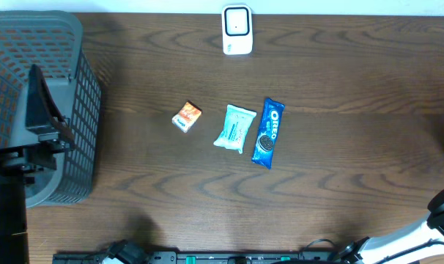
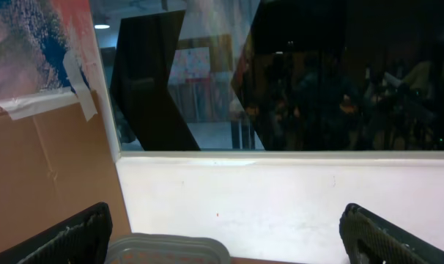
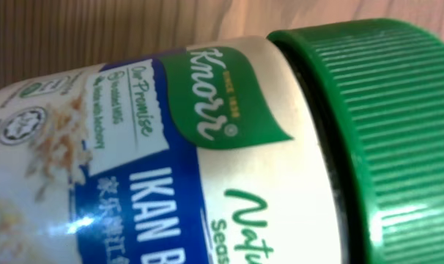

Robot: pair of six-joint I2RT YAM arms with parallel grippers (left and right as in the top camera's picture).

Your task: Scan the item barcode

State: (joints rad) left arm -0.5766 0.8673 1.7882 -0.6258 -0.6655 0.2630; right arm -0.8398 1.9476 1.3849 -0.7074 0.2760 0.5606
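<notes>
A Knorr seasoning jar [image 3: 141,154] with a blue and white label and a ribbed green cap [image 3: 387,125] fills the right wrist view, lying across it over wood grain. It sits right at my right gripper's jaws and hides both fingers. Only part of the right arm [image 1: 443,213] shows in the overhead view, at the bottom right corner. The white barcode scanner [image 1: 237,30] stands at the table's far edge. My left gripper [image 2: 226,246] is open and empty, raised over the grey basket [image 1: 83,88] and facing the wall.
An orange packet [image 1: 187,116], a pale green packet [image 1: 234,128] and a blue Oreo pack [image 1: 268,133] lie side by side mid-table. The basket's rim [image 2: 167,246] shows below the left fingers. A cable bar runs along the near edge.
</notes>
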